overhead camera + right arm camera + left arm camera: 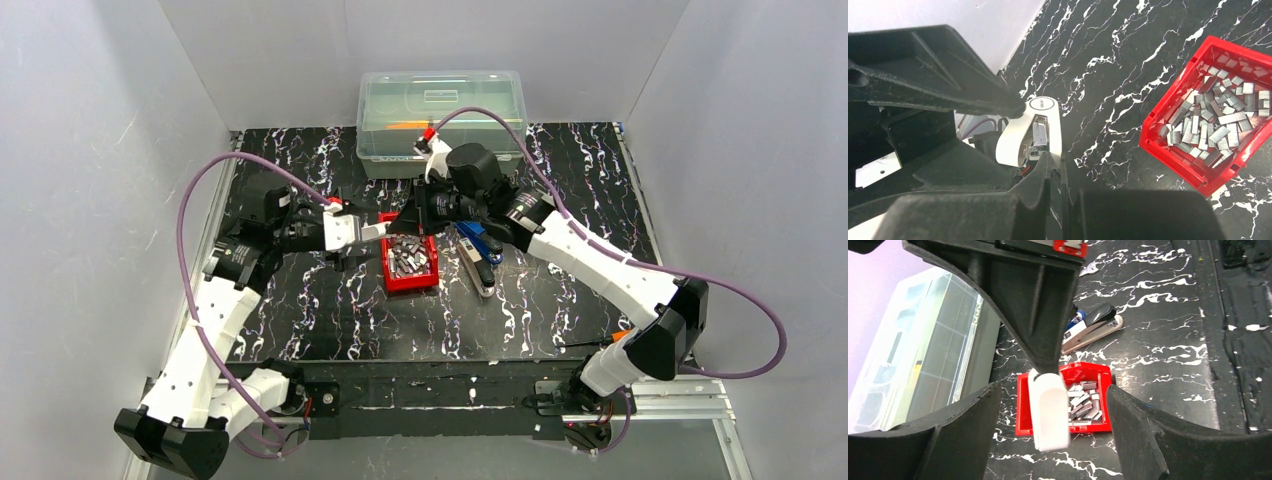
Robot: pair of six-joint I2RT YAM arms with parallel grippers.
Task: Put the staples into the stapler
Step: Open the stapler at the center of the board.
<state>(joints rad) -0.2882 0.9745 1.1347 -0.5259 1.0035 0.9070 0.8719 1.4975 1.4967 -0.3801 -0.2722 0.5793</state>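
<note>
The right tool (1050, 161) is pinched shut on one end of the white stapler (1030, 127), holding it up off the table (1108, 60) to the left of the red bin (1173, 164). The stapler's metal channel shows in the right wrist view. The left tool (1052, 392) stands open with a finger on each side of the stapler. One finger tip appears to touch its rounded end near the centre of the right wrist frame. Neither tool carries a strip: the staples (1215, 122) lie loose in the bin at the right of that frame.

The chief risk is the grip. The right tool seems to hold a smooth body by a narrow edge, so a nudge from the left finger could twist it or drop it. The tools are crowded together, so closing the left one off-centre may clash fingers. The strips are piled and crossed, so a pick could lift several or none. A second stapler (1093, 327) lies above the bin in the left wrist frame and could be knocked.
</note>
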